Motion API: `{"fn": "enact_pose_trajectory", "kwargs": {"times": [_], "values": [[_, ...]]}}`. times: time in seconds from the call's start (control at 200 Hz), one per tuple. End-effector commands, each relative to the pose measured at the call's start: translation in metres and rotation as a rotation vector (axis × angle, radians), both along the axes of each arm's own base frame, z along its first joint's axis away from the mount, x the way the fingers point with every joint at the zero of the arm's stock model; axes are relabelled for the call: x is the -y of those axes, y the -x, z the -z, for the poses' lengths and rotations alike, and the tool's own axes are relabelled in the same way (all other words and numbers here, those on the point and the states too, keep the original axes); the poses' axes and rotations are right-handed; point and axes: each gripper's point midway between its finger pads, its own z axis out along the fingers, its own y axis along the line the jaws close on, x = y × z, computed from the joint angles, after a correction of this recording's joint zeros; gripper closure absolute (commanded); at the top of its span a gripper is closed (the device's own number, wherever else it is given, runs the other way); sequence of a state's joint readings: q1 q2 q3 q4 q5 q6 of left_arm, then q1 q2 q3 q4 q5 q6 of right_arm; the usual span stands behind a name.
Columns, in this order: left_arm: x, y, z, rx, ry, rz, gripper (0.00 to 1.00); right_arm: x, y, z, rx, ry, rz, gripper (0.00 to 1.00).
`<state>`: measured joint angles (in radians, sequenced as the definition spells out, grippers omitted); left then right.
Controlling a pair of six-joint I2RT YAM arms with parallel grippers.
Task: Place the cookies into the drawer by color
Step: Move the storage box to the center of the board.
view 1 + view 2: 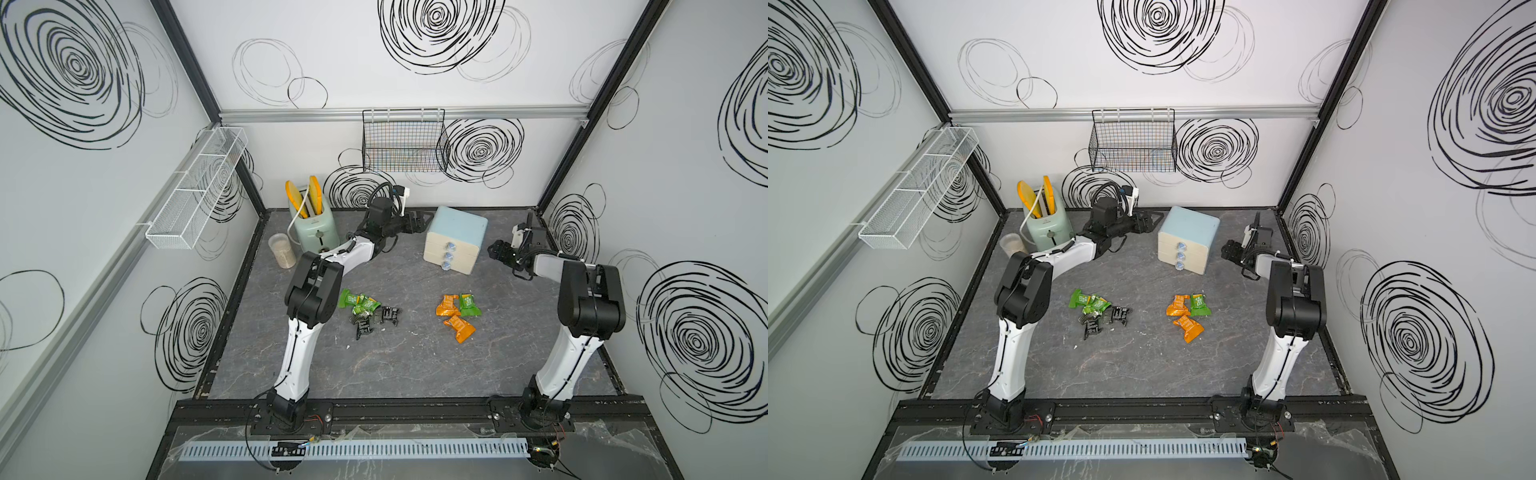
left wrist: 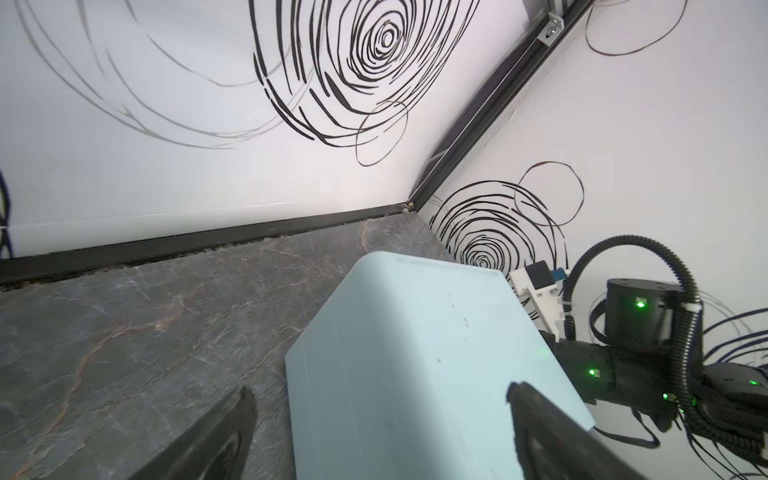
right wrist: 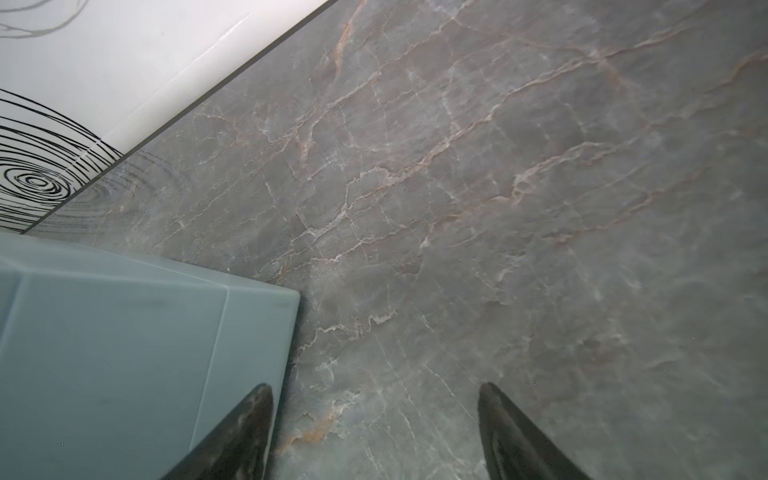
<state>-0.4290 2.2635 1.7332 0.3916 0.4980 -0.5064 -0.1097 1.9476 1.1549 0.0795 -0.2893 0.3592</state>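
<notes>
The drawer (image 1: 455, 239) (image 1: 1187, 237), a pale blue chest with three cream fronts and round knobs, stands at the back of the table with all fronts pushed in. The cookies lie loose in front of it: green (image 1: 357, 302) and black (image 1: 380, 318) packets in a left heap, orange (image 1: 457, 326) and one green (image 1: 468, 305) packet to the right. My left gripper (image 1: 417, 222) (image 2: 380, 397) hovers open at the chest's far-left corner, its blue shell (image 2: 415, 353) between the fingers. My right gripper (image 1: 494, 249) (image 3: 374, 388) is open beside the chest's right wall (image 3: 124, 353), with only bare table between its fingers.
A mint-green toaster (image 1: 313, 232) with two yellow slices and a clear jar (image 1: 282, 249) stand at the back left. A black wire basket (image 1: 405, 141) hangs on the back wall. A white mesh shelf (image 1: 195, 191) hangs on the left wall.
</notes>
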Motion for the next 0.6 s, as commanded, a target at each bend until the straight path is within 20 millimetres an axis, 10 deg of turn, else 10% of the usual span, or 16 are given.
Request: {"fn": "enact_pose_trajectory", "kwargs": {"times": [0.0,0.595], "values": [[0.021,0.006,-0.021,0.023,0.072,0.067,0.02,-0.015,-0.007,-0.002,-0.007,-0.025,-0.044,0.21],[0.037,0.034,-0.009,-0.097,0.106,0.188,0.02,-0.068,-0.020,-0.002,-0.011,-0.048,-0.234,0.21]]}}
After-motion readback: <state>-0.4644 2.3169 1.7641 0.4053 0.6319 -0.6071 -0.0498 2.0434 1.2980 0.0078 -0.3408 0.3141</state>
